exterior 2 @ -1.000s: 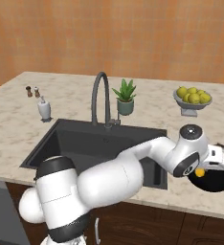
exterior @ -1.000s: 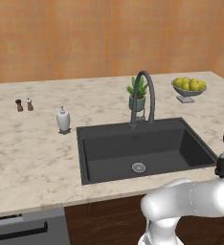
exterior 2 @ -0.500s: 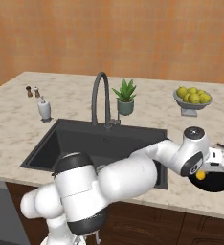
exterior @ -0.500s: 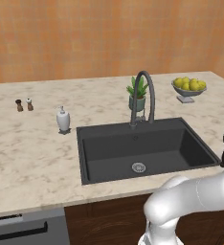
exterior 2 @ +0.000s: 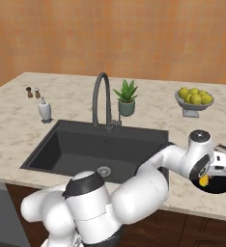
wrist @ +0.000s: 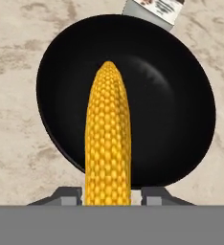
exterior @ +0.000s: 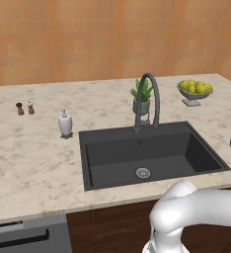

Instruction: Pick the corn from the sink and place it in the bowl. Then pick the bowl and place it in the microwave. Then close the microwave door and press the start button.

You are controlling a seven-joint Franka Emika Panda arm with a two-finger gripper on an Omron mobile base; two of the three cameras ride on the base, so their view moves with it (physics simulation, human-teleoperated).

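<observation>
The yellow corn point(wrist: 108, 139) hangs lengthwise between my fingertips, directly over the black bowl point(wrist: 176, 110), which sits on the marble counter right of the sink point(exterior: 112, 148). My gripper point(wrist: 111, 196) is closed on the cob. In the right base view the hand point(exterior 2: 206, 176) hovers low over the bowl point(exterior 2: 223, 185), and a bit of corn point(exterior 2: 204, 181) peeks out below it. The dark sink point(exterior 2: 76, 144) holds nothing but its drain. The microwave and its door are out of view.
A grey pedestal bowl of lemons point(exterior 2: 194, 96) and a potted plant point(exterior 2: 126, 99) stand behind the sink by the arched faucet point(exterior 2: 101, 99). A soap dispenser point(exterior: 64, 123) and two shakers point(exterior: 24, 107) are at the left. A small labelled box point(wrist: 152, 9) touches the bowl's far rim.
The arm's elbow has swung down and to the right while the hand stayed over the bowl with the corn.
</observation>
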